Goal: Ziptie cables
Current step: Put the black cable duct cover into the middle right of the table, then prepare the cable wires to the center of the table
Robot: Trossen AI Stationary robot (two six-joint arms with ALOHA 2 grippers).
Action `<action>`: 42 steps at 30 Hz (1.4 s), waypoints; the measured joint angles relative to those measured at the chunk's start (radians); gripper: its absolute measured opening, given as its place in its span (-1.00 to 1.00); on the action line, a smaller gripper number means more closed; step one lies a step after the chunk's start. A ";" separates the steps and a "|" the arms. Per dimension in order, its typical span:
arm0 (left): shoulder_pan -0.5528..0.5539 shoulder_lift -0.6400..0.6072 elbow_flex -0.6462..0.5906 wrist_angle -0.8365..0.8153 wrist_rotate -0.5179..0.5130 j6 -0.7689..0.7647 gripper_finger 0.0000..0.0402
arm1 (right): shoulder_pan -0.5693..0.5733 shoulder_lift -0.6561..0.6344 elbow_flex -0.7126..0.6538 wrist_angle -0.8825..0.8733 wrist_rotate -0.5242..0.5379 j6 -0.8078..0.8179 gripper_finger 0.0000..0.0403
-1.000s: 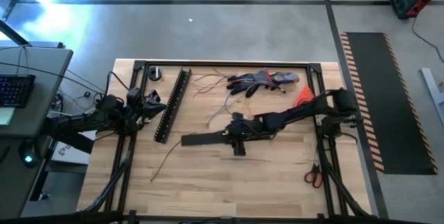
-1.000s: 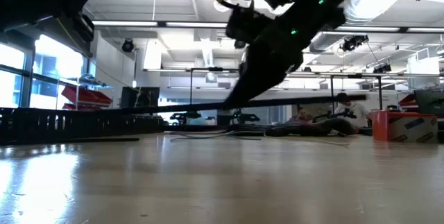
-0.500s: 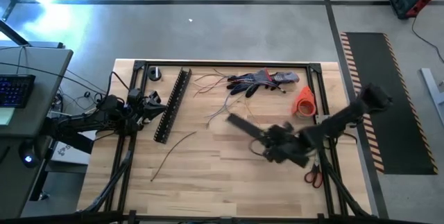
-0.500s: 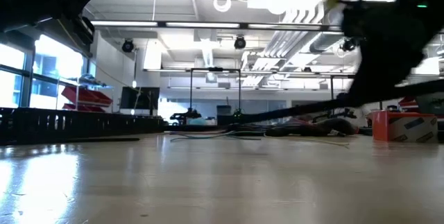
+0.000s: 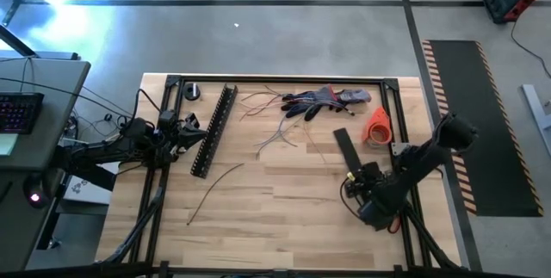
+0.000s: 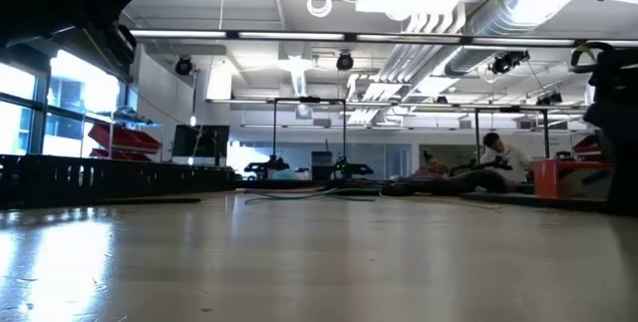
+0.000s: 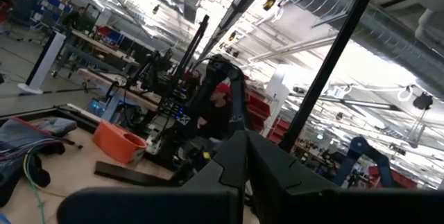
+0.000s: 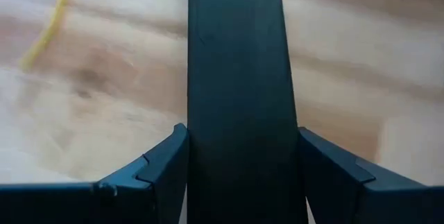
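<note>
Gripping flat black strip (image 5: 345, 146), right hand (image 5: 355, 177) near orange cup (image 5: 377, 126), probably clear of cables (image 5: 274, 133); left hand (image 5: 191, 131) closed.

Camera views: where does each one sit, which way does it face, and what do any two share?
High: overhead, straight down; both arms, cables.
Low: table height, across the room; right arm at the edge.
Left wrist: looks past the shut left gripper across the table.
Right wrist: down on the wood; right gripper shut on the flat black strip.
Shared: strip, high and right wrist.
</note>
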 joint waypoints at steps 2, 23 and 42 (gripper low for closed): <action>0.000 0.000 0.000 0.000 0.000 0.000 -1.00 | 0.004 0.016 -0.003 0.043 0.009 -0.035 0.04; 0.000 0.000 0.000 0.003 -0.120 -0.010 -1.00 | -0.232 -0.344 0.055 0.148 0.110 -0.954 0.52; -0.001 0.046 0.025 -0.022 -0.237 0.189 -1.00 | -0.473 -0.090 0.055 1.015 -0.152 -1.866 0.52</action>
